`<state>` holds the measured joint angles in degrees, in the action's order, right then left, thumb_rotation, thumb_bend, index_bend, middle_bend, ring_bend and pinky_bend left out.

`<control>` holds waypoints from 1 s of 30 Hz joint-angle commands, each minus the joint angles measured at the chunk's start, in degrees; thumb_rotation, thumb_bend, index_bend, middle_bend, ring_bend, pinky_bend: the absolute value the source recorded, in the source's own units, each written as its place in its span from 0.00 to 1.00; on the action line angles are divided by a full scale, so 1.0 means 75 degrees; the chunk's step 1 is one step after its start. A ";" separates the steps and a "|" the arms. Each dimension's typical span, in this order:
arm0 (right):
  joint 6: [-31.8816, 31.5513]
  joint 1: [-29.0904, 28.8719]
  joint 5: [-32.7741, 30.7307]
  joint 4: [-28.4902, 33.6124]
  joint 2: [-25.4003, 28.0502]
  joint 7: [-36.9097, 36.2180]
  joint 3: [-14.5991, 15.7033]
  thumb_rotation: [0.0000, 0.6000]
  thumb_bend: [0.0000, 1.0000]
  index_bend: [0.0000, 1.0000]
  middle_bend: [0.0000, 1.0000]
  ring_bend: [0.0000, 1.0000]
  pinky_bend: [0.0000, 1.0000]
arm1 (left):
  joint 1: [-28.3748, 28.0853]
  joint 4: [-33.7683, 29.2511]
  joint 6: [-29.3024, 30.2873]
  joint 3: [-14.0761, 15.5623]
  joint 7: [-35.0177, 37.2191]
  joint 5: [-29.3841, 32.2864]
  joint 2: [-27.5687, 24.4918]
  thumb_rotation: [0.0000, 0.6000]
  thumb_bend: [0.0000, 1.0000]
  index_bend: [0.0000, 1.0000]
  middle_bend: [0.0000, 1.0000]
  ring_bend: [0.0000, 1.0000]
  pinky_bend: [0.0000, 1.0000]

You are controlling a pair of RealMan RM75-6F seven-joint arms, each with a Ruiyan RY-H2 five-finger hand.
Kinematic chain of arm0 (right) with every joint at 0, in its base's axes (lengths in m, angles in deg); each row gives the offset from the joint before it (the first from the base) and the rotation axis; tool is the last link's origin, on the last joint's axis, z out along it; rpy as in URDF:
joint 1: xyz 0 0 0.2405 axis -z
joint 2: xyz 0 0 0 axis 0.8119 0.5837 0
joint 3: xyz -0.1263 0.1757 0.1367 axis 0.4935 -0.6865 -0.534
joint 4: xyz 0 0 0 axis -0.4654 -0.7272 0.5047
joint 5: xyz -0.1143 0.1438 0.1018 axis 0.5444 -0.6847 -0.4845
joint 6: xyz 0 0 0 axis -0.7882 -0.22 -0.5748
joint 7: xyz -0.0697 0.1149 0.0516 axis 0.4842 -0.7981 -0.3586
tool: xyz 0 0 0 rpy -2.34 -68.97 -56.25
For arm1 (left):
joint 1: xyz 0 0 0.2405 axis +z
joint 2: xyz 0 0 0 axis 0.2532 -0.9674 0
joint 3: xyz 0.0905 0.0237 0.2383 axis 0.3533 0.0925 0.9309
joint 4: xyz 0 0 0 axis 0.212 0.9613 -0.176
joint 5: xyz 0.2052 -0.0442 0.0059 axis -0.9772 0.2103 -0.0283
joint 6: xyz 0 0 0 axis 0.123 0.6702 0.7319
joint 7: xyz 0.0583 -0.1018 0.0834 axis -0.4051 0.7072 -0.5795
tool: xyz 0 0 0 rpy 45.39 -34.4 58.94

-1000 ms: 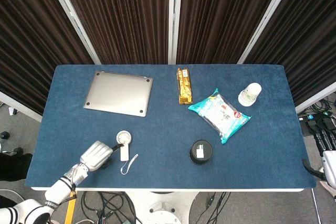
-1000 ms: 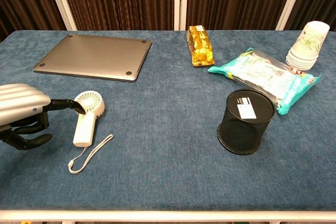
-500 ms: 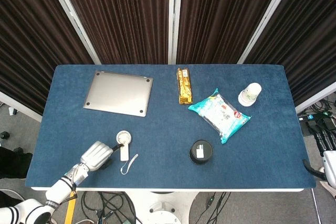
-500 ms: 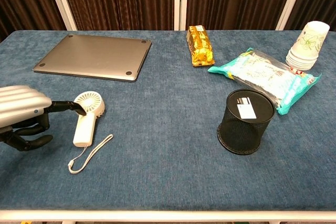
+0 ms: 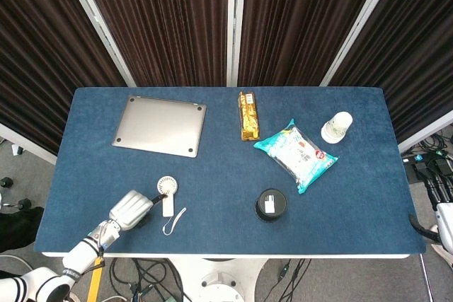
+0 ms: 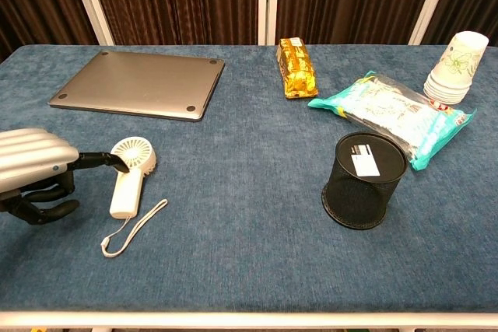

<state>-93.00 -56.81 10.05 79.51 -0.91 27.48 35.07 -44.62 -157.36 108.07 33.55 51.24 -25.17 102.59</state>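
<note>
1. the blue table (image 5: 226,167) carries a closed laptop (image 5: 160,125) at the far left.
2. the left hand (image 6: 35,172) holds nothing, one fingertip at the small white fan (image 6: 128,170); it has hardly moved in 1 second, so no grip seems made.
3. the right hand is off the table's right edge.

The head view looks steeply down from high above, taking in the whole table (image 5: 226,175). The chest view sits low at 6 o'clock, facing 12, close; both share the tabletop.
</note>
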 commanded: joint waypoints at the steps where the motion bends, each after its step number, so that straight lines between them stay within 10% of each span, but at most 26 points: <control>1: 0.0014 -0.0003 -0.0007 -0.0006 -0.0004 -0.0001 0.0001 1.00 0.20 0.00 0.00 0.00 0.00 | -0.0001 -0.0009 0.0031 -0.0005 -0.0037 0.0008 0.0002 1.00 0.50 0.38 0.91 0.87 0.83; 23: -0.0008 -0.0006 0.0007 0.0049 0.0008 0.0009 -0.0013 1.00 0.20 0.00 0.00 0.00 0.00 | 0.0392 -0.0418 0.1933 -0.0537 0.1040 -0.0692 -0.0833 1.00 0.49 0.36 0.86 0.85 0.81; 30: -0.0085 0.0002 0.0067 0.0139 -0.0008 0.0029 -0.0018 1.00 0.20 0.00 0.00 0.00 0.00 | 0.1167 0.0219 0.3750 -0.1012 0.1996 -0.0684 -0.1093 1.00 0.42 0.28 0.43 0.36 0.55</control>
<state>-93.63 -56.78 10.54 80.53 -0.94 27.66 34.95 -38.74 -157.96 131.57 27.76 63.63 -30.71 95.66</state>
